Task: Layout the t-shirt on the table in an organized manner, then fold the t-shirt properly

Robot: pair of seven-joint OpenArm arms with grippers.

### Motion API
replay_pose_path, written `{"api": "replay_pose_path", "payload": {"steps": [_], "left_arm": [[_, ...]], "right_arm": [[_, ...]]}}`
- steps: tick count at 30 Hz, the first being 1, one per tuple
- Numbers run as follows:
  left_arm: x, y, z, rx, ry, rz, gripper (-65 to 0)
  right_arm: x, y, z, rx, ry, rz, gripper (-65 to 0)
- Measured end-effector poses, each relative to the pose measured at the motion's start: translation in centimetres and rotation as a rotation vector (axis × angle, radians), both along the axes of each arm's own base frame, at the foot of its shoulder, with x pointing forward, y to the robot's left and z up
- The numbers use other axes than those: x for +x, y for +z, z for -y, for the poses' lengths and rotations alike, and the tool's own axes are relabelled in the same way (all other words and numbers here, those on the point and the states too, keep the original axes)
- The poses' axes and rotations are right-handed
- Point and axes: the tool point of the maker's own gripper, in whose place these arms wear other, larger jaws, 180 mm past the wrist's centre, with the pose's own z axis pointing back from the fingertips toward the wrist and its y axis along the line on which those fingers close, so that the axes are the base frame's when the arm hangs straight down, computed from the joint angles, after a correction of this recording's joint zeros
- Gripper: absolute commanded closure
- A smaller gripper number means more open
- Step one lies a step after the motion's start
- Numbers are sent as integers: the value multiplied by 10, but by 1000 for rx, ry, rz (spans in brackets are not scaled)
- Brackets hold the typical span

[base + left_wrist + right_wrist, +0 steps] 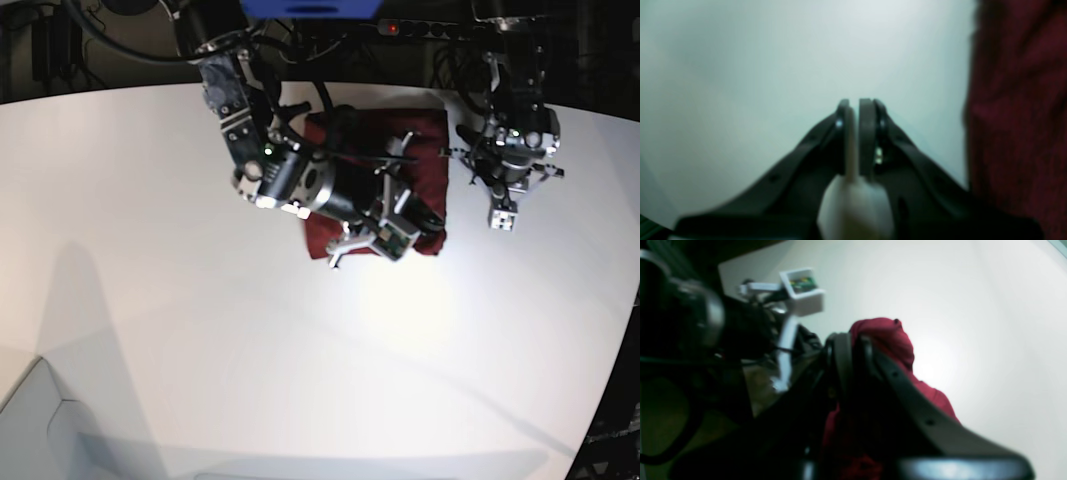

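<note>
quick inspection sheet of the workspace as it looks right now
surface: white table, bare around the shirt.
job's things: maroon t-shirt folded into a compact block near the far edge.
clutter: nothing seen.
grippers: right claw shut, fabric bunched at its tip; left claw shut on nothing, over bare table beside the shirt.
cables: black cables loop at the right arm's base.
surroundings: dark floor, power strip behind the table.

Both arms are black with silver metal joint housings and black cables looping along them. The left gripper point(858, 110) has matte black curved fingers point(868, 133) dotted with small screw holes. The right gripper point(850, 343) shares that black, curved build, and a small white box point(802, 290) showing a green circuit board sits nearby.
</note>
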Motion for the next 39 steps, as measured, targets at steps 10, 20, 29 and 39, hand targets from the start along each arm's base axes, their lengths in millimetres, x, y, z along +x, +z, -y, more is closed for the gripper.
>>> {"api": "replay_pose_path", "payload": {"steps": [10, 20, 29, 39], "left_arm": [[12, -3, 5, -6, -12, 13, -55], [6, 30, -19, 91, -32, 47, -55], [-5, 82, -104, 236, 119, 138, -57], [-12, 96, -135, 275, 185, 156, -57]], "right_arm": [[-12, 3, -13, 9, 52, 7, 0], [-15, -18, -14, -23, 57, -44, 0], [-53, -24, -38, -38, 170, -56, 0], [-81, -52, -53, -115, 291, -85, -232]]}}
